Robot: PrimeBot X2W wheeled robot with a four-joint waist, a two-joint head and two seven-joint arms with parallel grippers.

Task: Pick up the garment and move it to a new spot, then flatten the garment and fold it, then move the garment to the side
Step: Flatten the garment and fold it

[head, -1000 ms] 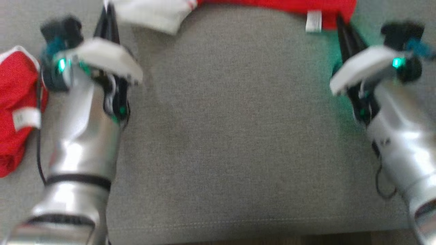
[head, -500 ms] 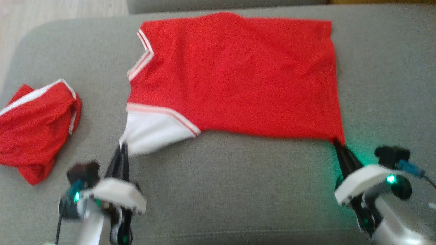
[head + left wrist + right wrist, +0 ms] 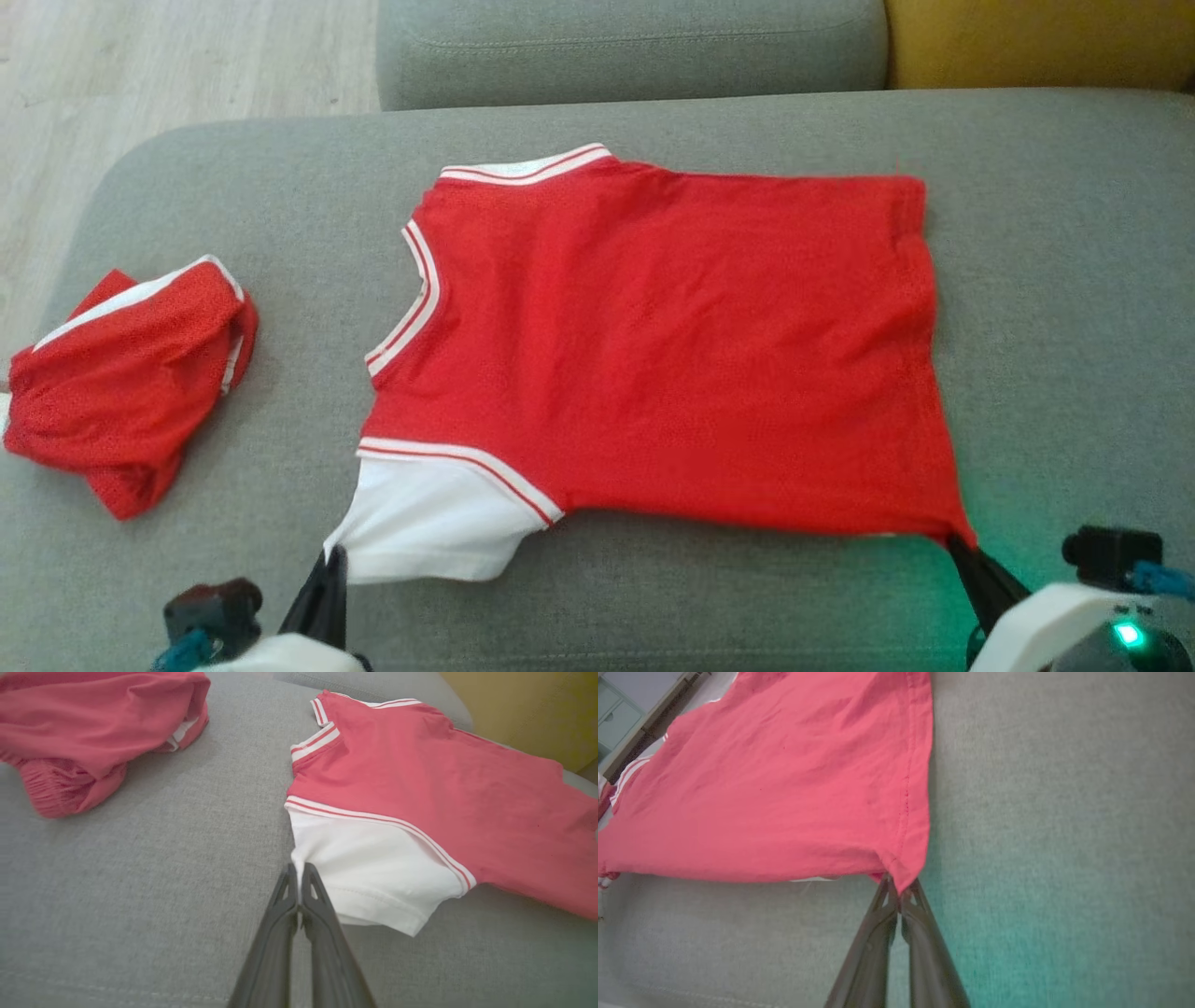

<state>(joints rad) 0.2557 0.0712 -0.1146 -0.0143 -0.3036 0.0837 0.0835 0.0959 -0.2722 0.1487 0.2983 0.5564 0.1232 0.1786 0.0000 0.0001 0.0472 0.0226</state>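
At the far left of the sofa, crumpled red shorts were seen, well apart from the shirt. The left gripper was found with its jaws closed on the tip of the white sleeve. The shirt was spread sideways across the middle of the seat, neck to the left and hem to the right. At the near right hem corner, the right gripper was likewise clamped on the cloth, jaws pinched together. The flattening step was judged to be in hand, with the near edge drawn taut between the two grips. For the next move, both corners would probably need to be carried over evenly, so that a fold could be started without new creases. Both gripper bodies were cut off by the bottom edge of the head view. Little of the far sleeve could be made out beyond a striped edge.
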